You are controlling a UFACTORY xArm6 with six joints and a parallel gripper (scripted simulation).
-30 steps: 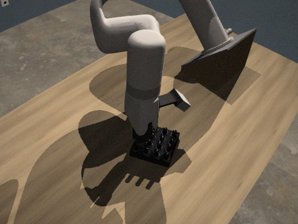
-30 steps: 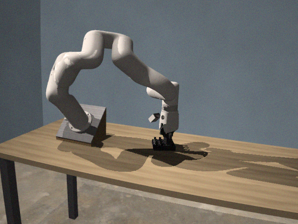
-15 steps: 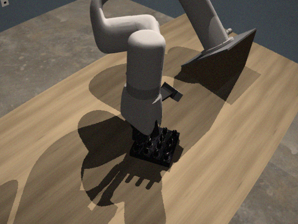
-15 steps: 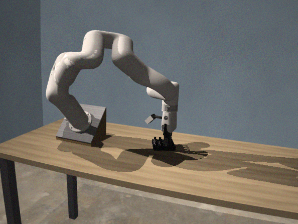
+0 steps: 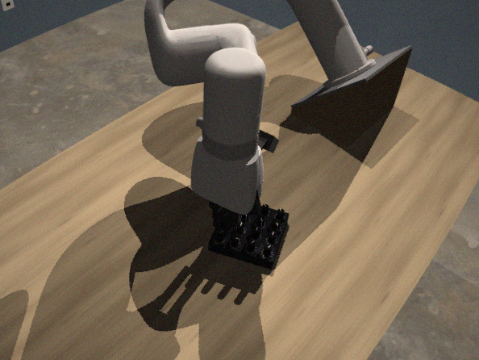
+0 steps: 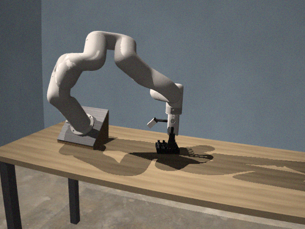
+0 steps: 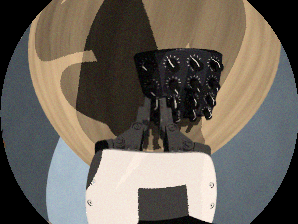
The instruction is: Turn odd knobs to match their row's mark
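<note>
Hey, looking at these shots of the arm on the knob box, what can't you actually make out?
- Which knob the claw is clamped on: top view, the wrist housing covers that part of the knob box.
- Printed names and marks: all views, too small and dark.
- Where some white lines point: wrist view, blurred and tiny.
- The socket side: not distinguishable in any view.
- The box's feet: exterior view, lost in shadow.

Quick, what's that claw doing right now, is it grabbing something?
Claw: closed on one knob along the side of the knob box.
</note>
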